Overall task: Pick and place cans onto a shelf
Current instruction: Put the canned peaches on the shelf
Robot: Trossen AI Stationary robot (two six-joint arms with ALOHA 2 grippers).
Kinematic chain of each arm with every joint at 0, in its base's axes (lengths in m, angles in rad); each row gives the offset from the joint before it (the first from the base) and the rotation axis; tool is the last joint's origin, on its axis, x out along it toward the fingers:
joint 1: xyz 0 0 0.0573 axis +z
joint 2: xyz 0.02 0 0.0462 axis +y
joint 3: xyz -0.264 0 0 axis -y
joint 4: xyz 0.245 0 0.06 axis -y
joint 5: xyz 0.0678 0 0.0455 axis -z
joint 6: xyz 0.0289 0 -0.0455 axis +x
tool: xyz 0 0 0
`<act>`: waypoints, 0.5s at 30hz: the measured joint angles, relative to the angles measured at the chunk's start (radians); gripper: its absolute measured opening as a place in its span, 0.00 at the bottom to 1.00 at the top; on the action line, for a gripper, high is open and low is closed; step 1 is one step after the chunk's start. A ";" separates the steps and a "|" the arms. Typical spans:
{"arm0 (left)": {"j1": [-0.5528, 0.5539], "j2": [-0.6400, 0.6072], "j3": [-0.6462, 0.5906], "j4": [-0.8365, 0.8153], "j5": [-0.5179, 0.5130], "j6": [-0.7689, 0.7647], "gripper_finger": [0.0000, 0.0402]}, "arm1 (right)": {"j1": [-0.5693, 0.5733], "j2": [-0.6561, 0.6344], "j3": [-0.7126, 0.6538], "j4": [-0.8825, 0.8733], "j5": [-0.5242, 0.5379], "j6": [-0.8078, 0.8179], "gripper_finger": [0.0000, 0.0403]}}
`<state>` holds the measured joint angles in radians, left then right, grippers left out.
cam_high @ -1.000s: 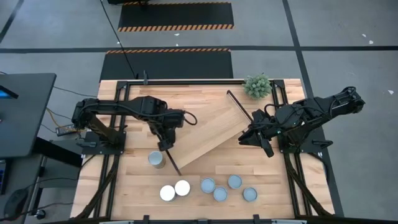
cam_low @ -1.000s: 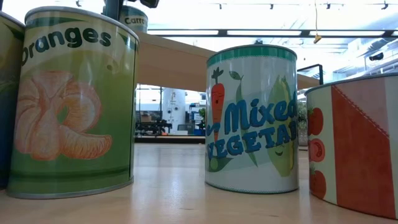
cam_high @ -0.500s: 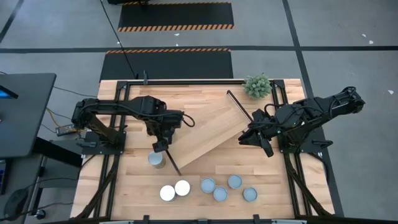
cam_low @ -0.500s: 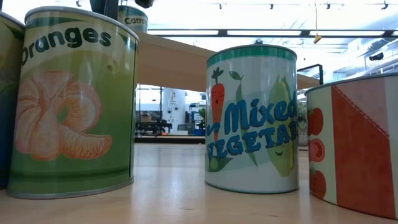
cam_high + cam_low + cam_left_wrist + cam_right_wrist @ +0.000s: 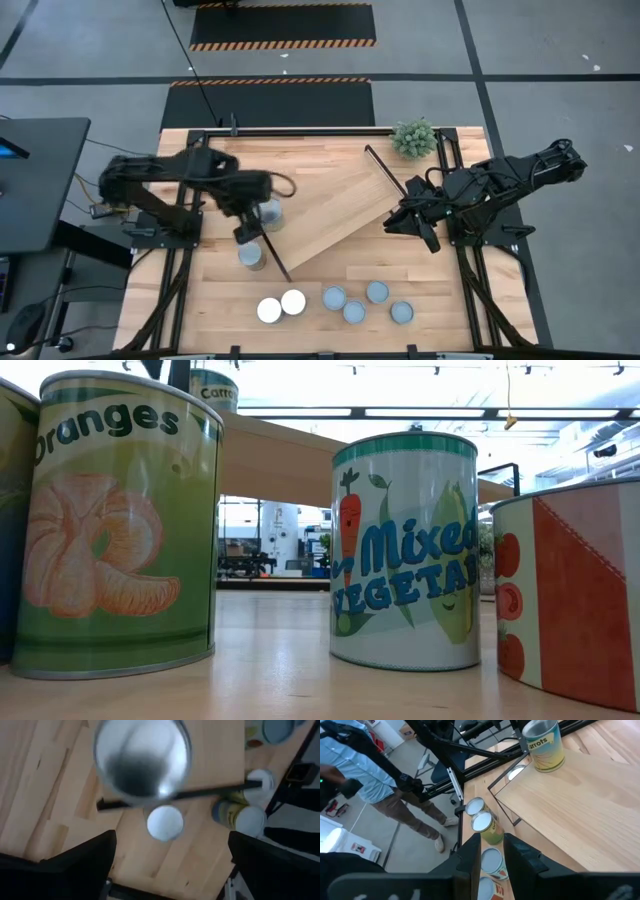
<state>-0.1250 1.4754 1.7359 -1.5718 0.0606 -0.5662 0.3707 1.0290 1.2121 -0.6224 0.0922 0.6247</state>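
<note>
The shelf [image 5: 325, 205] is a light-wood plank lying aslant on the table, with a black bar at each end. One can [image 5: 268, 212] stands on the shelf's left end; it also shows in the left wrist view [image 5: 142, 762] and, with a carrots label, in the right wrist view [image 5: 545, 745]. My left gripper [image 5: 244, 232] is open above and just left of it, touching nothing. Another can [image 5: 252, 256] stands on the table by the shelf's near-left bar. Two white-topped cans [image 5: 281, 306] and several blue-grey-topped cans [image 5: 365, 302] stand near the front edge. My right gripper [image 5: 428, 228] waits at the shelf's right end, its fingers a narrow gap apart.
A small green plant [image 5: 414, 138] stands at the table's far right. A person [image 5: 380, 780] stands beyond the table's front edge. In the low view, the oranges can [image 5: 120, 520] and the mixed vegetables can [image 5: 405, 550] stand close in front of the shelf [image 5: 290, 455].
My left gripper has drawn back from over the shelf's left end toward the table's left edge. The can it covered now shows, standing upright on the shelf.
</note>
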 joint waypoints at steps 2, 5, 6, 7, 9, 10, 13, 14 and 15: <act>-0.039 -0.043 -0.039 0.000 -0.030 -0.051 0.97 | 0.008 0.000 0.000 0.000 0.020 0.000 0.22; -0.098 -0.086 -0.120 0.010 -0.058 -0.132 0.97 | 0.019 0.000 0.000 0.000 0.049 0.000 0.22; -0.122 -0.098 -0.150 0.019 -0.064 -0.158 0.97 | 0.022 0.000 0.000 0.001 0.055 0.000 0.22; -0.147 -0.111 -0.180 0.034 -0.067 -0.186 0.97 | 0.027 0.000 0.000 0.000 0.060 0.001 0.22; -0.199 -0.142 -0.235 0.076 -0.088 -0.246 0.97 | 0.033 0.000 0.000 0.000 0.063 0.001 0.22; -0.226 -0.158 -0.260 0.096 -0.099 -0.275 0.97 | 0.035 0.000 0.000 0.000 0.063 0.001 0.22; -0.291 -0.196 -0.338 0.165 -0.126 -0.353 0.97 | 0.039 0.000 0.000 0.000 0.064 0.001 0.22; -0.309 -0.206 -0.363 0.184 -0.131 -0.378 0.97 | 0.039 0.000 0.000 0.000 0.064 0.001 0.22; -0.324 -0.213 -0.387 0.198 -0.132 -0.401 0.97 | 0.039 0.000 0.000 0.000 0.064 0.001 0.22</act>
<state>-0.4492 1.2620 1.3489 -1.3738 -0.0713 -0.9673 0.4095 1.0290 1.2121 -0.6219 0.1562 0.6254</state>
